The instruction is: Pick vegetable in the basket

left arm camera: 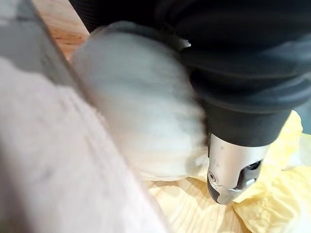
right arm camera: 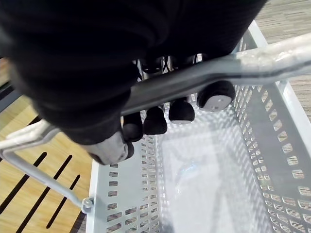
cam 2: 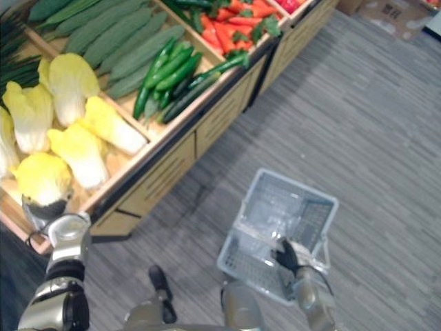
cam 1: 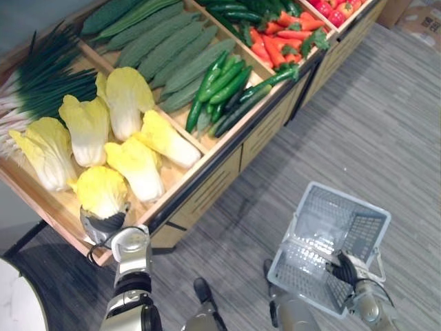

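Several yellow napa cabbages lie in the wooden shelf's front-left compartment. My left hand [cam 1: 105,225] is at the shelf's front edge, closing on the white base of the nearest napa cabbage [cam 1: 102,192], whose leafy top points up. In the left wrist view that pale base [left arm camera: 141,111] presses against the dark cover, with one silver finger [left arm camera: 233,174] bent beside it. My right hand [cam 1: 344,269] is low on the right, its fingers [right arm camera: 146,121] curled round the metal handle [right arm camera: 204,77] of a grey plastic basket [cam 1: 383,219]. The basket hangs above the floor with nothing in it.
The wooden shelf [cam 1: 207,155] slopes back with compartments of green onions [cam 1: 41,76], long bumpy green gourds [cam 1: 158,41], green peppers [cam 1: 220,83] and red peppers [cam 1: 282,34]. Drawers [cam 1: 213,186] sit under its front edge. A cardboard box [cam 1: 420,17] stands at the far right on the grey striped floor.
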Robot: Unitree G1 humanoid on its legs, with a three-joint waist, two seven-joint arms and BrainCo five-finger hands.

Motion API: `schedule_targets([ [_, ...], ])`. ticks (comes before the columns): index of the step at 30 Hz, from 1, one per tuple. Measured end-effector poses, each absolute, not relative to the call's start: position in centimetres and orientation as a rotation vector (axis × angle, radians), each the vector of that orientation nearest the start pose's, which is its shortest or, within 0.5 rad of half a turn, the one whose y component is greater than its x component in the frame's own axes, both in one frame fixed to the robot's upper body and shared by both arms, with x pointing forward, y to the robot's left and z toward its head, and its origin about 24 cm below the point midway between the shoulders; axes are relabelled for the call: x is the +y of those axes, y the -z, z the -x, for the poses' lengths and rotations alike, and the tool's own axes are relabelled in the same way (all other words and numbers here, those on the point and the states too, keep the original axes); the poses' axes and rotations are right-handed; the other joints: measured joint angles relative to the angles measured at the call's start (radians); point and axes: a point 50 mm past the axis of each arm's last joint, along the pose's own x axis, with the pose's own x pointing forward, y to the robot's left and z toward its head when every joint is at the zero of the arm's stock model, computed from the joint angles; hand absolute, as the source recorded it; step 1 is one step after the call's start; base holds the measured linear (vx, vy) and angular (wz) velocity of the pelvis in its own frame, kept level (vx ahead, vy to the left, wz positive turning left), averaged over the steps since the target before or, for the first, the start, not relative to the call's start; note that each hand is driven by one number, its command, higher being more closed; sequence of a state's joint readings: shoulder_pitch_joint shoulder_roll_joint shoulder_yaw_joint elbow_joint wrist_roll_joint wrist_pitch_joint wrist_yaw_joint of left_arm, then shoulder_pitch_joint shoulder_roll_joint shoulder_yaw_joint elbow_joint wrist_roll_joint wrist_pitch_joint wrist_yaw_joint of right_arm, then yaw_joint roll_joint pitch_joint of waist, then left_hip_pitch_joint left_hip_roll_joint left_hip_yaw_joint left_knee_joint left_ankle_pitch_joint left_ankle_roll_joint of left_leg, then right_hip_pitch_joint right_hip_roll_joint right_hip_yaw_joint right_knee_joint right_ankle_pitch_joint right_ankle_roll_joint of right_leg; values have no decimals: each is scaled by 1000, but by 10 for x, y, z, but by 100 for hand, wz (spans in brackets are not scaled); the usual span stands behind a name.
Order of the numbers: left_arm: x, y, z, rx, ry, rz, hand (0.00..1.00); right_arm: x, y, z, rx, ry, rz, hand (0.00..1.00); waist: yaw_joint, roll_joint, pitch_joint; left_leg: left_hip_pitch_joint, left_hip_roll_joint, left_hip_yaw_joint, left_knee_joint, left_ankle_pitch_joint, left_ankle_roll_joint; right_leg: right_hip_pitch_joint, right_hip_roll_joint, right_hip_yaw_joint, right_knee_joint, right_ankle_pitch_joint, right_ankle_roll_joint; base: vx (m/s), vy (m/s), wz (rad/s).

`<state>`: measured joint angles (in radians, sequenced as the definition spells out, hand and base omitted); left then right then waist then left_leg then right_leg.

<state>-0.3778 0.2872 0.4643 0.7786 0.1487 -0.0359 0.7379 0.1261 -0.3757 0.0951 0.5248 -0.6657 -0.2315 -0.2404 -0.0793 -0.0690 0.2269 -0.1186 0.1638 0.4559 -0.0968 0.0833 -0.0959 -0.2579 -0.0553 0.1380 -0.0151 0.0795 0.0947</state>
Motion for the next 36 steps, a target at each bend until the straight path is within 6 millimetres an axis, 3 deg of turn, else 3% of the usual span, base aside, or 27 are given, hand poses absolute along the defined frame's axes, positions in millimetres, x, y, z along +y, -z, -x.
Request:
schedule_targets([
  [5,340,-18,-263,271,-1153,-331,100,-232,62,-188,307,-129,1026,100,0,-5,3,1,3,0,0,3,-1,1,3,0,-1,5,-3,0,0,0],
  [18,343,-14,-263,310,-1118,-306,100,-222,63,-188,271,-207,1029,100,-1,-16,7,32,1,-2,0,3,-1,36,1,-3,-8,11,-2,3,-1,0],
  [26,316,-7,-265,276,-1027,-295,100,-220,65,-185,280,-215,1027,100,-1,-21,4,37,-8,-31,0,6,2,58,-12,-28,-13,11,-2,5,-2,10],
  [36,293,-17,-259,157,-1000,-267,100,-223,67,-182,313,-163,1006,100,0,-12,-4,52,-12,-49,-1,8,5,85,-17,-43,-14,11,-1,8,-2,4],
])
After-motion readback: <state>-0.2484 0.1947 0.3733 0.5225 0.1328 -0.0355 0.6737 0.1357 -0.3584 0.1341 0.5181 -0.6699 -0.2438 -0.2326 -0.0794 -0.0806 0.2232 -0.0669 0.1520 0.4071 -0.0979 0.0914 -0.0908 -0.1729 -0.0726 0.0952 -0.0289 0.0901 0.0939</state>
